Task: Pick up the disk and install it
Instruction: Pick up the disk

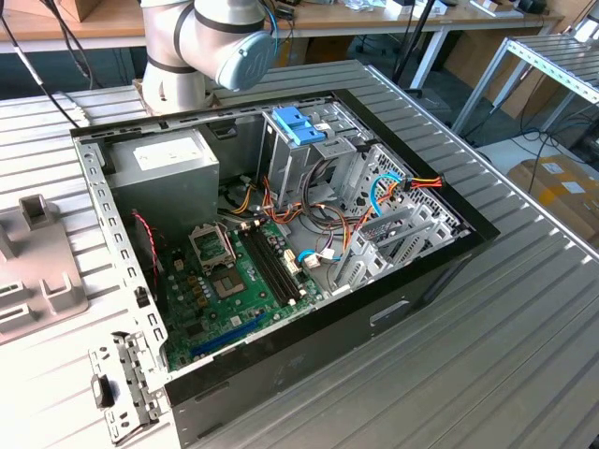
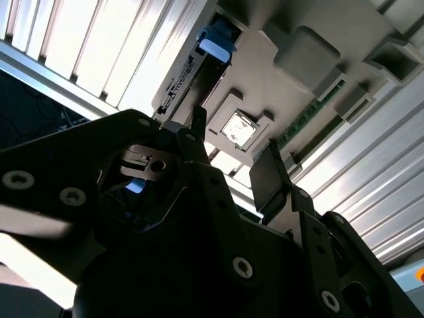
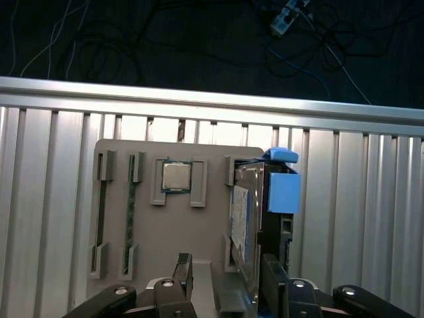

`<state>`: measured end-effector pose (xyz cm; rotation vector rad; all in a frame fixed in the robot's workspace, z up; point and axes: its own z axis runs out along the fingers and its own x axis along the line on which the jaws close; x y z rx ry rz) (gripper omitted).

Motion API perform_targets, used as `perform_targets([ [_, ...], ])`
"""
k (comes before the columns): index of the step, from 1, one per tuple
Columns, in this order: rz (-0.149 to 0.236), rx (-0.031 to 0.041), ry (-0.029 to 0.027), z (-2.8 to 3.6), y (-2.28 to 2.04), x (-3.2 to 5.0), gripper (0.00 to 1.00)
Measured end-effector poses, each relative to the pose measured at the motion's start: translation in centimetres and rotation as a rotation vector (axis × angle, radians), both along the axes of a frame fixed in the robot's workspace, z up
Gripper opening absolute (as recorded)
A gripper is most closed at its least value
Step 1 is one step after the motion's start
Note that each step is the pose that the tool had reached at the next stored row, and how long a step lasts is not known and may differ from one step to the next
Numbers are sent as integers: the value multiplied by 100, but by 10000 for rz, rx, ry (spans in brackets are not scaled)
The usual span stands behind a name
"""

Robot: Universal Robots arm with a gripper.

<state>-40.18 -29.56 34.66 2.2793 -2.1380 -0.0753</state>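
Fingers seen spread apart in both wrist views, nothing pinched. Gripper held over near end of grey holder tray. Disk stood on edge in tray's end slot, white label faced toward processor chip, blue trim on opposite side. Memory stick seated in slot beyond chip. Tray rested on ribbed metal worktop. In exterior view, open computer case laid on worktop, tray at exterior view's left, arm base at far side.
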Motion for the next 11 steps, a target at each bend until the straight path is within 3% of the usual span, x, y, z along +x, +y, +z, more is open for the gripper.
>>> perform_targets([
  [11,-1,0,0,-23,25,-1,54],
])
